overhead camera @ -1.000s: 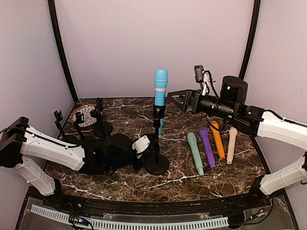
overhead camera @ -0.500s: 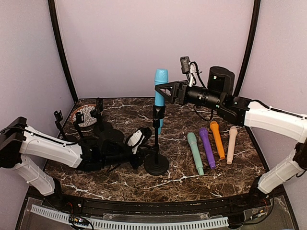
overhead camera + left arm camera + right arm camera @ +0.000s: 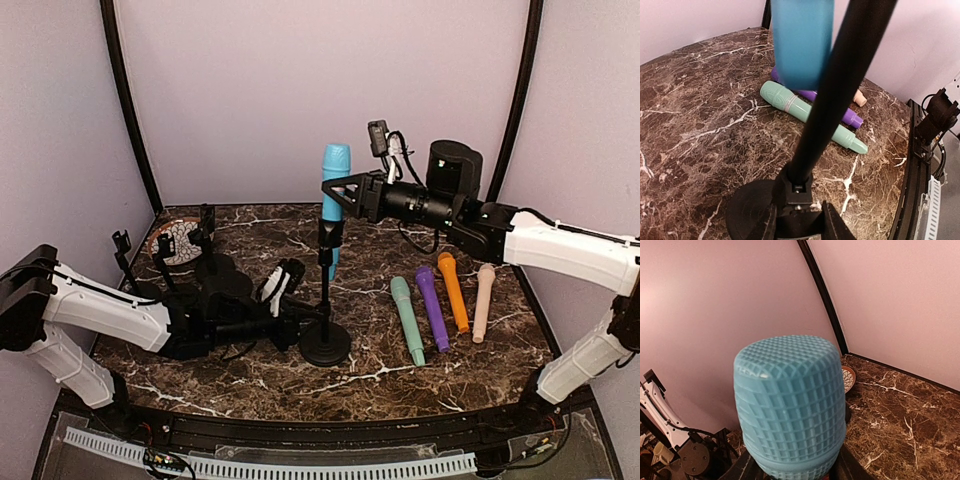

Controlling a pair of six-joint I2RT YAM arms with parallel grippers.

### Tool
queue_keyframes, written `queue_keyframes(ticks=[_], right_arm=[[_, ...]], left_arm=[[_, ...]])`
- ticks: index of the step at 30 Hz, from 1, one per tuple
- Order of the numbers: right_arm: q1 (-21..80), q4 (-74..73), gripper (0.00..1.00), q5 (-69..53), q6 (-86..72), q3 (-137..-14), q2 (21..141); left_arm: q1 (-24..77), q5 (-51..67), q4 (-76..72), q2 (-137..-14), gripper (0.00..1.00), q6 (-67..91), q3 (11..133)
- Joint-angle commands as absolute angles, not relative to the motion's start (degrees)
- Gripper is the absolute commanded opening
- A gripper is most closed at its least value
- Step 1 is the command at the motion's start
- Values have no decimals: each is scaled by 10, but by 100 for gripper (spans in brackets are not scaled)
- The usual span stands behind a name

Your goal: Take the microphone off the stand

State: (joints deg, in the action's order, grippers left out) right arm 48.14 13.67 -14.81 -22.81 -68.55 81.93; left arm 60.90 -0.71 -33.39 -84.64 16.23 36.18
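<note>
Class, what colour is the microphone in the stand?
The microphone is light blue; the right wrist view shows it best.

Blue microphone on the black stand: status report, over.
Left gripper shut on black stand's lower pole. Right gripper shut on blue microphone below head. Microphone seated in stand. Nothing blocking above.

Plain lilac walls, dark white-veined marble tabletop, black poles in corners

The microphone is showing sky blue, its head grid-patterned — the stand black. Right of the stand are lying mint mic, purple mic, orange mic, beige mic, on the white-veined brown counter.
</note>
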Motion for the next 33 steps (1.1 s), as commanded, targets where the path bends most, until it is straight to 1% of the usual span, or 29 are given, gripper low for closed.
queue_keyframes(ticks=[1, 7, 12, 16, 18, 20, 21, 22, 23, 24, 25, 26, 27, 30, 33], right_arm=[[485, 151, 42, -132, -223, -682, 807], [486, 155, 39, -130, -223, -671, 802], [486, 147, 38, -121, -225, -670, 799], [486, 147, 38, -117, -226, -669, 798], [487, 146, 38, -117, -226, -670, 798], [487, 145, 38, -118, -227, -670, 799], [487, 144, 38, -119, -226, -671, 798], [487, 143, 38, -119, -226, -671, 798], [487, 143, 38, -119, -227, -671, 797], [487, 143, 38, -119, -227, -671, 797], [487, 143, 38, -119, -227, -671, 797], [487, 143, 38, -119, -226, -671, 797], [487, 142, 38, -118, -226, -671, 797], [487, 138, 39, -119, -226, -674, 797], [487, 136, 39, -119, -224, -675, 797]], left_arm=[[605, -1, -304, -840, 0, 256, 340], [600, -2, -294, -821, 0, 339, 331], [592, 30, -295, -810, 0, 399, 325], [588, 39, -294, -802, 5, 400, 326], [588, 38, -286, -801, 10, 375, 332], [588, 39, -268, -798, 19, 338, 345], [588, 42, -261, -797, 28, 323, 356], [588, 44, -250, -794, 33, 291, 366], [588, 54, -244, -792, 44, 273, 371], [588, 58, -240, -786, 49, 236, 379], [588, 62, -230, -782, 58, 202, 383], [588, 62, -223, -774, 62, 186, 389], [588, 61, -210, -769, 68, 151, 392], [588, 70, -182, -746, 75, 86, 403], [588, 67, -144, -731, 76, 22, 416]])
